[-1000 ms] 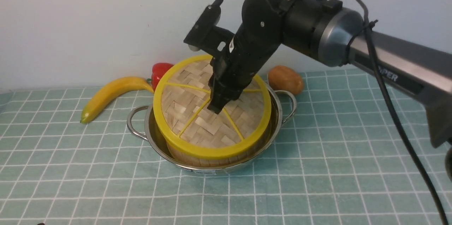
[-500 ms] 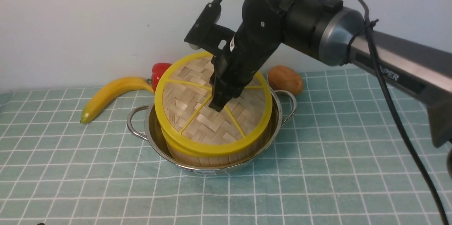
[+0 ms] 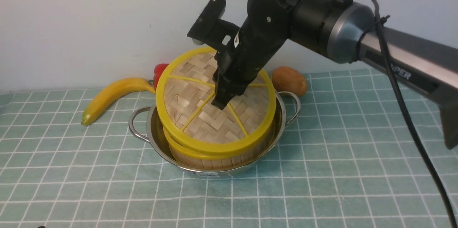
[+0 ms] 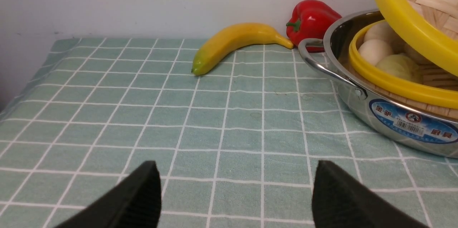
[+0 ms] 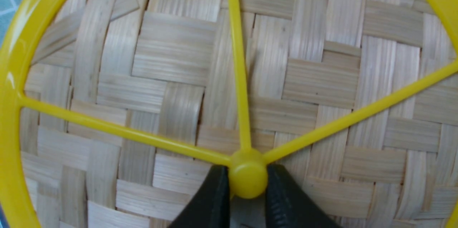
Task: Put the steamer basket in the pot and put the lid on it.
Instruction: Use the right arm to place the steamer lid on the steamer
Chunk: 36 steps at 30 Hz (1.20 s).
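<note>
The steel pot (image 3: 214, 173) stands mid-table on the checked cloth, and the steamer basket (image 3: 214, 160) sits inside it. In the left wrist view the basket's yellow rim (image 4: 386, 82) rings pale buns (image 4: 375, 51) inside the pot (image 4: 404, 124). The woven lid (image 3: 200, 120) hangs tilted just above the basket, its far edge higher, with a gap under it on the left (image 4: 404, 17). My right gripper (image 3: 220, 105) comes down from above and is shut on the lid's yellow hub (image 5: 248, 176). My left gripper (image 4: 236, 170) is open and empty, low over the cloth, left of the pot.
A banana (image 3: 111, 97) lies left of the pot. A red pepper (image 3: 161, 72) sits behind the pot by the wall, and a brown fruit (image 3: 289, 80) behind it to the right. The right arm reaches in from the right.
The right gripper has risen a little with the lid, so the lid's far edge stands higher and more of the basket rim shows beneath it. Pot and basket have not moved.
</note>
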### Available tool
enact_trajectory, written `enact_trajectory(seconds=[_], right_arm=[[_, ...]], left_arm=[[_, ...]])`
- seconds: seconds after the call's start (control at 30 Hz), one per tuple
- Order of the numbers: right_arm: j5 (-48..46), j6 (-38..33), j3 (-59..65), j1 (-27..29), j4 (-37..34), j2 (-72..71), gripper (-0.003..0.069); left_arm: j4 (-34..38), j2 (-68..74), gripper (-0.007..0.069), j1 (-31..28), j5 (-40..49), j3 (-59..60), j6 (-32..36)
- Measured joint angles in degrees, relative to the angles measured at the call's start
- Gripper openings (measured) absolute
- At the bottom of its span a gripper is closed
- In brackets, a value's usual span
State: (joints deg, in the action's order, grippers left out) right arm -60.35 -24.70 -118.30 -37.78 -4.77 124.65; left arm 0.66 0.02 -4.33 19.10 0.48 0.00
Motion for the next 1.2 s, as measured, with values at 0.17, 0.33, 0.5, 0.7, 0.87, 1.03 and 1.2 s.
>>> enact_trajectory(seconds=[0.17, 0.33, 0.5, 0.7, 0.87, 1.03, 1.2], right_arm=[[1.2, 0.1, 0.0, 0.0, 0.0, 0.0, 0.0142], [1.2, 0.1, 0.0, 0.0, -0.1, 0.0, 0.0142], [1.0, 0.2, 0.0, 0.0, -0.2, 0.0, 0.0142], [1.6, 0.2, 0.0, 0.0, -0.2, 0.8, 0.0142], [2.1, 0.0, 0.0, 0.0, -0.2, 0.8, 0.0142], [2.2, -0.9, 0.0, 0.0, -0.3, 0.8, 0.0142], [2.6, -1.1, 0.0, 0.0, -0.3, 1.0, 0.0142]], left_arm=[[0.0, 0.0, 0.0524, 0.0, 0.0, 0.0, 0.0], [0.0, 0.0, 0.0524, 0.0, 0.0, 0.0, 0.0], [0.0, 0.0, 0.0524, 0.0, 0.0, 0.0, 0.0], [0.0, 0.0, 0.0524, 0.0, 0.0, 0.0, 0.0], [0.0, 0.0, 0.0524, 0.0, 0.0, 0.0, 0.0], [0.0, 0.0, 0.0524, 0.0, 0.0, 0.0, 0.0], [0.0, 0.0, 0.0524, 0.0, 0.0, 0.0, 0.0]])
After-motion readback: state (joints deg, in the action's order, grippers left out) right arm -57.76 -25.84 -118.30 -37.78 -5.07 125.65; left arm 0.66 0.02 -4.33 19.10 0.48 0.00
